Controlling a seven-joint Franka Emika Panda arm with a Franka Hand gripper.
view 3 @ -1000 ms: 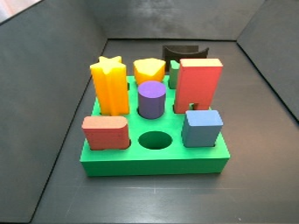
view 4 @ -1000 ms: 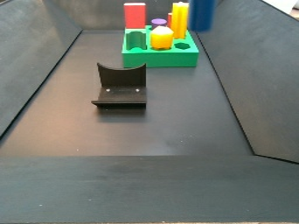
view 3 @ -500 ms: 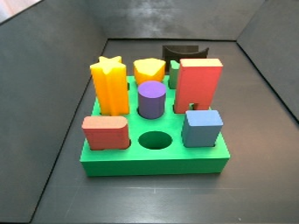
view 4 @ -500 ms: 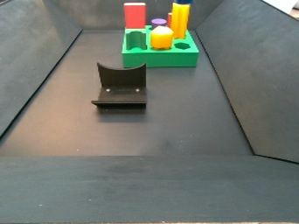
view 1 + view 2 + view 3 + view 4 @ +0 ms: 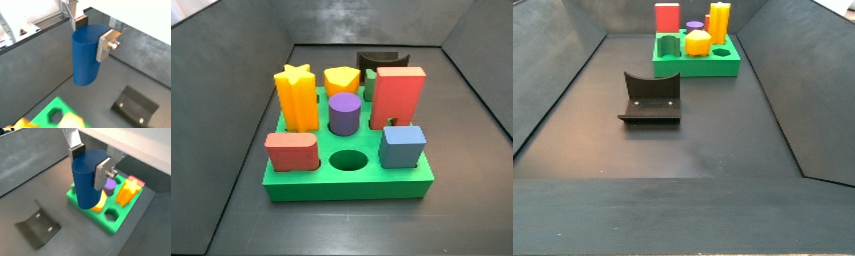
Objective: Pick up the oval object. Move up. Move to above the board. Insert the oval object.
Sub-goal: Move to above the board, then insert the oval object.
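Two silver fingers [image 5: 107,44] of the tool [image 5: 91,31] are clamping the oval object [image 5: 86,55] in both wrist views. It is hanging upright in the air over the dark floor [image 5: 40,188], with the board [image 5: 113,223] and the fixture [image 5: 37,225] lying below.

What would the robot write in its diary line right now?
gripper: jaws shut on oval object, high, outside both side views | board: oval hole empty | fixture: on floor

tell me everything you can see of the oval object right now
The oval object is a tall, smooth, plain blue peg with a rounded lower end. It hangs upright in the gripper, clamped near its top between the silver fingers. Both wrist views show it raised, touching nothing else; neither side view shows it.
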